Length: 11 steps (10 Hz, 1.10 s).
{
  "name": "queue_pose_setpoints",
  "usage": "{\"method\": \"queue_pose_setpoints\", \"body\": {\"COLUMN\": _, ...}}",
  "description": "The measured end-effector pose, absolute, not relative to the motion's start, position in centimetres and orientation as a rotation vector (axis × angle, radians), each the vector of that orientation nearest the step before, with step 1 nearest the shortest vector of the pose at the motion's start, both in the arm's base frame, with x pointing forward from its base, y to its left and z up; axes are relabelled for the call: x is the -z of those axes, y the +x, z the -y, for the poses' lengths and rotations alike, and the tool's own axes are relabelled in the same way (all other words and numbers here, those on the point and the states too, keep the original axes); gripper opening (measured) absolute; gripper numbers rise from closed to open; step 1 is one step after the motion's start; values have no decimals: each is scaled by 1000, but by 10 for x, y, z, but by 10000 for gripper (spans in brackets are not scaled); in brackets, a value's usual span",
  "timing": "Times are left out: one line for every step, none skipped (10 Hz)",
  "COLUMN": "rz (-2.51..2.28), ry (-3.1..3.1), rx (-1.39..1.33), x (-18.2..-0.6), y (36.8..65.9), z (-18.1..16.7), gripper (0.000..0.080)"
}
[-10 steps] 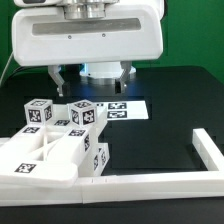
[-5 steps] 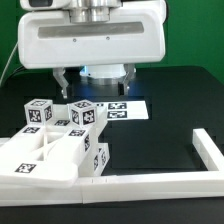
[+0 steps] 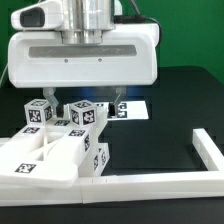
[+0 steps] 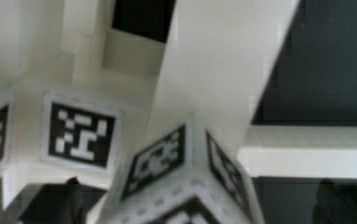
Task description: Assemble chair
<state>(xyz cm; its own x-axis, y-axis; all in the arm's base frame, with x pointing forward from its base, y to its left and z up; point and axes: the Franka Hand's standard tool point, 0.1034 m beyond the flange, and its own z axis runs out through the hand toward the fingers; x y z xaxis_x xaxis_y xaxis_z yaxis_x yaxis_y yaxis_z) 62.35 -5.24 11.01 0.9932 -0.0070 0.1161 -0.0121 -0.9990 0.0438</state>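
Gripper (image 3: 82, 103): jaws spread wide, holding nothing, lowered just over the chair parts; fingers visible below the arm's white body.
Chair (image 3: 58, 142): white tagged blocks clustered at the exterior view's left, against the border rail (image 3: 150, 183).
Wrist view: tagged cube (image 4: 184, 170) close beneath the camera.
Marker board (image 3: 132, 108): flat on the black table (image 3: 170, 90), behind the parts.
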Motion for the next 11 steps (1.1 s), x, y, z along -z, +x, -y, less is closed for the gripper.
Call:
{"method": "queue_pose_setpoints", "body": {"rz": 21, "ry": 3092, "rx": -176, "x": -108, "y": 622, "z": 51, "gripper": 649}}
{"method": "queue_pose_setpoints", "body": {"rz": 27, "ry": 3095, "rx": -166, "x": -106, "y": 618, "z": 48, "gripper": 649}}
{"method": "queue_pose_setpoints", "body": {"rz": 52, "ry": 3097, "rx": -169, "x": -108, "y": 618, "z": 45, "gripper": 649}}
{"method": "queue_pose_setpoints", "body": {"rz": 88, "ry": 3098, "rx": -169, "x": -108, "y": 618, "z": 44, "gripper": 637}}
{"method": "queue_pose_setpoints", "body": {"rz": 101, "ry": 3097, "rx": -168, "x": -107, "y": 618, "z": 46, "gripper": 637}}
{"method": "queue_pose_setpoints", "body": {"rz": 127, "ry": 3097, "rx": -169, "x": -107, "y": 618, "z": 46, "gripper": 468}}
{"method": "queue_pose_setpoints", "body": {"rz": 181, "ry": 3097, "rx": -171, "x": -108, "y": 618, "z": 46, "gripper": 285}}
{"method": "queue_pose_setpoints", "body": {"rz": 343, "ry": 3091, "rx": -174, "x": -107, "y": 618, "z": 45, "gripper": 282}}
{"method": "queue_pose_setpoints", "body": {"rz": 409, "ry": 3086, "rx": -175, "x": -107, "y": 618, "z": 45, "gripper": 282}}
{"method": "queue_pose_setpoints", "body": {"rz": 550, "ry": 3070, "rx": -177, "x": -107, "y": 618, "z": 44, "gripper": 282}}
{"method": "queue_pose_setpoints", "body": {"rz": 653, "ry": 3053, "rx": -178, "x": -108, "y": 618, "z": 44, "gripper": 282}}
